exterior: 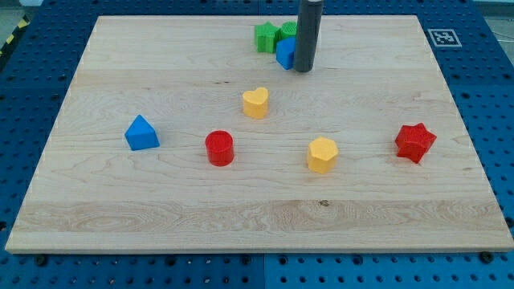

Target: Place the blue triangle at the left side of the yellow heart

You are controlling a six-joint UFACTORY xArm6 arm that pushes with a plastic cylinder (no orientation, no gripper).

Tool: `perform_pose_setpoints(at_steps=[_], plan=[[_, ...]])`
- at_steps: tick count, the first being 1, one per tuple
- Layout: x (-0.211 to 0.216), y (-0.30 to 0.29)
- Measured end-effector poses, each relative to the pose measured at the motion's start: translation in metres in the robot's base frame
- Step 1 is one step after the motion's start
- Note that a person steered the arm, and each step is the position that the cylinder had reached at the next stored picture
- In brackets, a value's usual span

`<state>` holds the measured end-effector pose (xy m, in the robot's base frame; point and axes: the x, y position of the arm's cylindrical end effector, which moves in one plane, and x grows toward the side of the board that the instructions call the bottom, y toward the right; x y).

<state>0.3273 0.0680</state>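
My tip (303,70) sits up near the board's top edge, right against a blue block (284,54) that it partly hides, with two green blocks (267,37) bunched just behind. There's no hand on this rod to open or close, so nothing is held. The blue triangle (141,133) waits near the left edge, well apart from the tip. The yellow heart (255,103) stands mid-board, its left side free. A red cylinder (219,148) lies between them, slightly toward the bottom edge, so I'd judge the push should run above it.
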Motion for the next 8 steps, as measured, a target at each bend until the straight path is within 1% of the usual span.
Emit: perform_pose_setpoints(at_steps=[2,3,4,5,6,7,8], plan=[[-0.021,-0.007],[-0.016,-0.007],[0.020,-0.008],[0.045,-0.037],[0.051,-0.051],[0.048,-0.055],[0.032,-0.110]])
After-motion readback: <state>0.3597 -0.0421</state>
